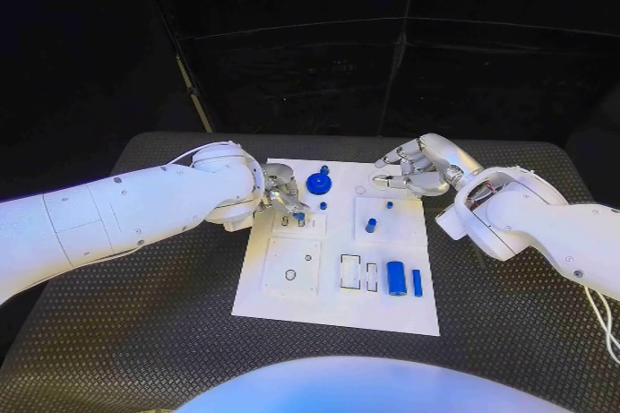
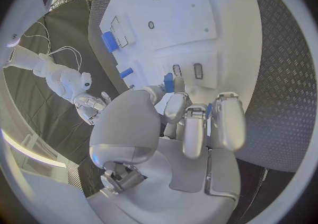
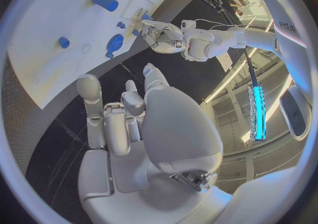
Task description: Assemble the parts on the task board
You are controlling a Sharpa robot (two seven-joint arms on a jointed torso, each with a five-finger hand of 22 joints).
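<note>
Over the far left part of the task board, a small blue part is being pinched by the fingertips of the left hand and lowered toward the slots of the raised white block there. From the left wrist view, the fingers are being kept curled together around the blue piece, which is poking out just above two small rectangular slots; whether the part is already touching a slot cannot be told.

Beside the far right corner of the board, the right hand is being held clear, its fingers loosely curled with nothing between them, as the right wrist view also suggests.

Elsewhere on the board, a blue round knob is sitting at the far edge, a short blue peg is standing near the middle, and a blue cylinder with a slimmer blue bar is lying at the near right.

For the step to be done well, the pinched part is probably best kept upright and squared to the slot before any downward push is applied, since a tilted piece is likely to jam at the rim. Pressure should be applied gently and straight, and the pinch released only once the part is being held by the slot itself.
</note>
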